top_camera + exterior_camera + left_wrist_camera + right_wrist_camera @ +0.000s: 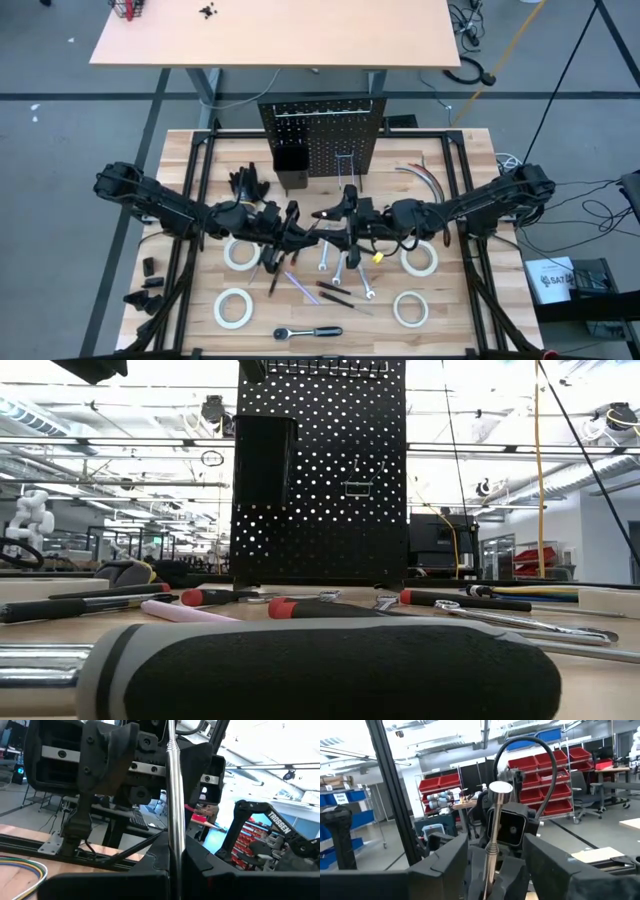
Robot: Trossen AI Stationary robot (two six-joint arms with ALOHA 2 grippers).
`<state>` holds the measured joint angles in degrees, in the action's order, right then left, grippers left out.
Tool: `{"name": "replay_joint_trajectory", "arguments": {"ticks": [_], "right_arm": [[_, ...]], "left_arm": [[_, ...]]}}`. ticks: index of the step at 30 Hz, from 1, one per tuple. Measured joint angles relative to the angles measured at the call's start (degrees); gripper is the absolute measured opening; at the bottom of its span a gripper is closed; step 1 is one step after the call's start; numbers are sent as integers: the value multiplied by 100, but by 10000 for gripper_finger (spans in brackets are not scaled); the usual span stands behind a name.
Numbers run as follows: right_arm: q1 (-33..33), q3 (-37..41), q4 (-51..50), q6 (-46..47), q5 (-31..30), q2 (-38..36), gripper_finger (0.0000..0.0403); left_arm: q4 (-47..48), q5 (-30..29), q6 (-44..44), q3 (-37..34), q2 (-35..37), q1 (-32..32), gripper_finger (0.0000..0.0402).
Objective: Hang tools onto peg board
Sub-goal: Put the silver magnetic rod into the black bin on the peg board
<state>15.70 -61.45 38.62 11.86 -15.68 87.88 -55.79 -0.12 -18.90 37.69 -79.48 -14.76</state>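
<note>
Above mid-table, the left gripper (297,228) pinches a slim silver tool shaft (175,805); the right gripper (340,222), fingers spread, straddles it. A handover appears underway; next, the right must close.

The ratchet (320,665) blurs before the peg board (320,470); its head is cut off at the left edge.
</note>
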Motion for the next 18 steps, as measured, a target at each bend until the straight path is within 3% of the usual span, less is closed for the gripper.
{"name": "replay_joint_trajectory", "arguments": {"ticks": [8, 12, 18], "right_arm": [[-4, 2, -73, -34, 113, 2, 19], [-4, 2, -23, 34, 107, 0, 16], [-85, 2, -822, 247, 376, -99, 12]], "left_arm": [[73, 0, 0, -2, 0, -2, 14], [161, -119, 14, -2, 0, -2, 62], [467, -174, -20, -4, 10, 40, 142]]}}
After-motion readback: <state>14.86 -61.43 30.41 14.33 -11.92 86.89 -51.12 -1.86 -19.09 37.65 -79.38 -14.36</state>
